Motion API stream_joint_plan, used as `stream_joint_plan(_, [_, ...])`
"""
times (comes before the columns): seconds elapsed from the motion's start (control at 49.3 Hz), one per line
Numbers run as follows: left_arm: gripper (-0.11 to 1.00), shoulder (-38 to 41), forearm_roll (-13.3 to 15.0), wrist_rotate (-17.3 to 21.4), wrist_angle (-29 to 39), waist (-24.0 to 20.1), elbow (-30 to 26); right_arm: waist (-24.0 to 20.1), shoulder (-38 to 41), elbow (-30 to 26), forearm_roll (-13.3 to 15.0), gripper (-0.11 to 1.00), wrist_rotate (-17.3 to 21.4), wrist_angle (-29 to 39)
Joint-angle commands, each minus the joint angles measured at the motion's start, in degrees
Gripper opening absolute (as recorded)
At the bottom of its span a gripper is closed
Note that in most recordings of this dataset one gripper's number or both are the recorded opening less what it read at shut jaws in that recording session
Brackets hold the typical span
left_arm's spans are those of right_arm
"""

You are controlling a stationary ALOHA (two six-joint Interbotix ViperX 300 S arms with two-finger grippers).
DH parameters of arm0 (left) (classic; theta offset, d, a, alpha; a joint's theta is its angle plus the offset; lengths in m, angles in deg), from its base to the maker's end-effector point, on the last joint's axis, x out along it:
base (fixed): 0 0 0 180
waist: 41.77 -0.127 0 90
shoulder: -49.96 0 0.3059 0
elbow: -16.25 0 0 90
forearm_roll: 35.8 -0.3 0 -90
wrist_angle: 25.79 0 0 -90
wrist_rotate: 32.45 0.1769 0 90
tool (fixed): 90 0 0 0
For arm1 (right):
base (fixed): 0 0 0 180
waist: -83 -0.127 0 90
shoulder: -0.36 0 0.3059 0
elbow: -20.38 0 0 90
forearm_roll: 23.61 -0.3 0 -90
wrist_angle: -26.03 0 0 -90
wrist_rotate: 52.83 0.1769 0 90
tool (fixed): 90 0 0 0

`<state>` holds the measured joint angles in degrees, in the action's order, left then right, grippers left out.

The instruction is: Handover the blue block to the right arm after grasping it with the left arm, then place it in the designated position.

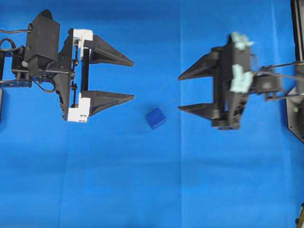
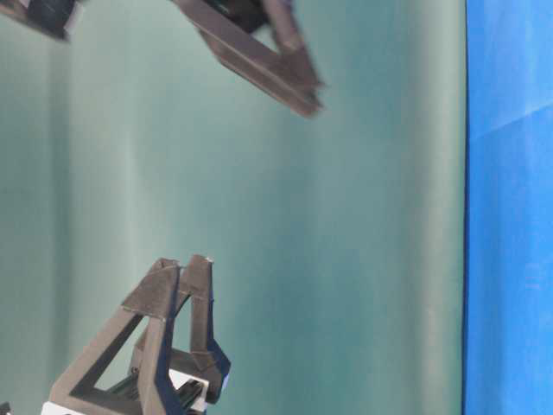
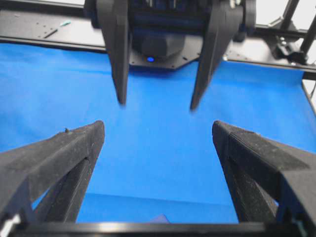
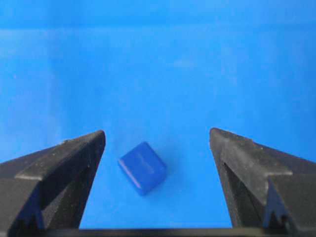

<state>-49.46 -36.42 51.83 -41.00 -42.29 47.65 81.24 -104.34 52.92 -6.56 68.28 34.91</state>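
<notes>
Overhead view: small dark navy-blue cube with rounded edges (image 1: 155, 118) lies on the bright blue cloth (image 1: 142, 190), free of both arms, turned so its edges run diagonal to the frame. It sits between the two grippers, slightly below the line that joins them, nearer the lower finger of each. No box, tray or bin shows in any view; the cube rests on bare cloth.

Left black arm's white-plated gripper (image 1: 132, 80) points right toward the middle, jaws spread wide, nothing between them. Its lower fingertip is near the cube but apart from it.

Right black arm's gripper with the pale grey-teal rear cover (image 1: 179, 92) points left, facing the other; jaws also wide and empty. Its outline is blurred.

Right wrist view: cube (image 4: 142, 167) on the cloth below and between the two black fingers (image 4: 59, 168), closer to the left one, touching neither.

Left wrist view: own fingers (image 3: 54, 168) wide apart; opposite gripper (image 3: 157, 104) hangs facing, open. Only a sliver of the cube (image 3: 160, 218) shows at the bottom edge.

Table-level view: both grippers off the cloth; cube not seen.
</notes>
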Motion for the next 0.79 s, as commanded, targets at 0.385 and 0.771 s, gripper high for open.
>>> stream_joint_plan(0.385, [0.93,-1.05,-0.18,0.00,-0.44,0.00,-0.70,0.62,-5.98,1.14,2.29,0.83,0.00,-0.53])
stream_joint_plan(0.771, [0.93,-1.14,-0.18,0.09,-0.62,0.09,-0.62,3.60,-6.42,6.15,2.81,0.83,-0.09,-15.12])
